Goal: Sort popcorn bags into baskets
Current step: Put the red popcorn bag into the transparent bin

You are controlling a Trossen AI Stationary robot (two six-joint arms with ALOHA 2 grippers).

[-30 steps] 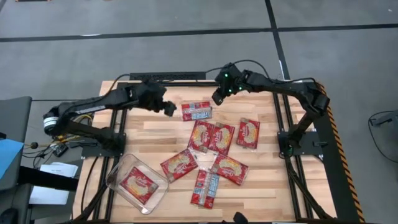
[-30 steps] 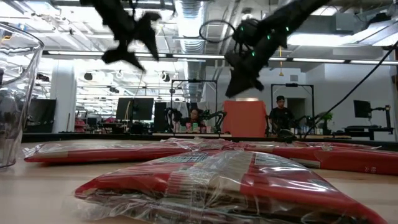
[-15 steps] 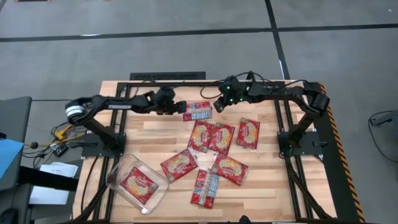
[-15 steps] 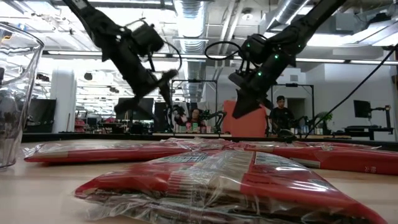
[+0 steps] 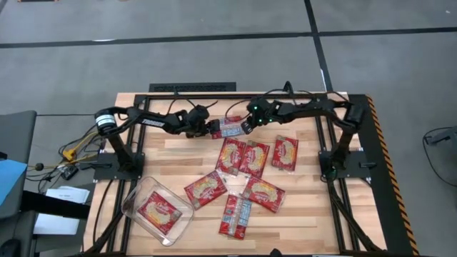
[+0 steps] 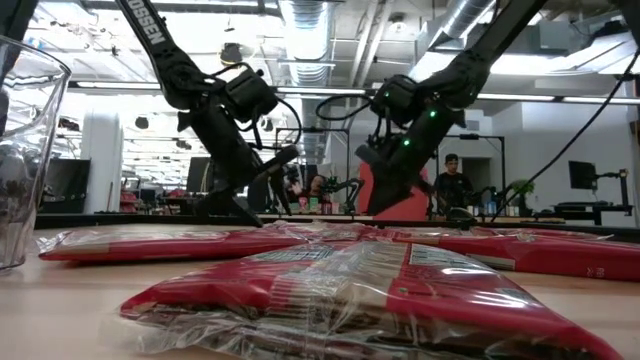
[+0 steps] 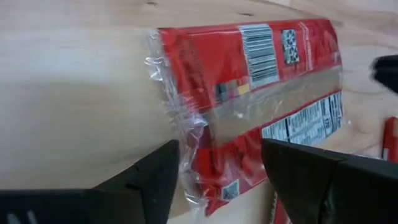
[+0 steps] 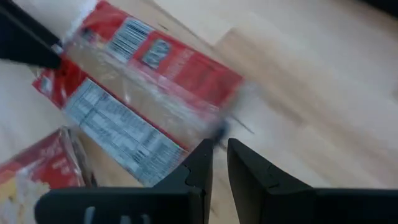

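Note:
A red popcorn bag lies label side up [image 5: 228, 128] at the far middle of the table, flat on the wood. My left gripper [image 5: 210, 128] is low at its left end, open, with a finger on each side of the bag's clear-wrapped corner [image 7: 189, 140]. My right gripper [image 5: 245, 127] is low at its right end, shut but for a thin slit, tips at the bag's edge [image 8: 214, 127]. The clear tub [image 5: 136, 207] stands at the near left with one red bag [image 5: 158, 210] inside. My left gripper [image 7: 221, 165] straddles the labelled bag's left corner, coming in low from the table's left; I cannot tell whether its fingers [image 7: 155, 180] touch the wrap. My right gripper [image 8: 219, 149] points slanting down at the bag's right edge; I cannot tell whether its tips touch it.
Several more red bags [image 5: 246, 157] lie flat in a loose cluster across the table's middle and near side, some overlapping. In the low view one bag [image 6: 350, 290] lies close in front and the tub's wall [image 6: 25, 150] stands at the left. People sit in the room beyond.
Both arms have come down from well above the table. My left gripper moved toward the table's right and down to the labelled bag's left end. My right gripper moved down to its right end. The bag has stayed where it was.

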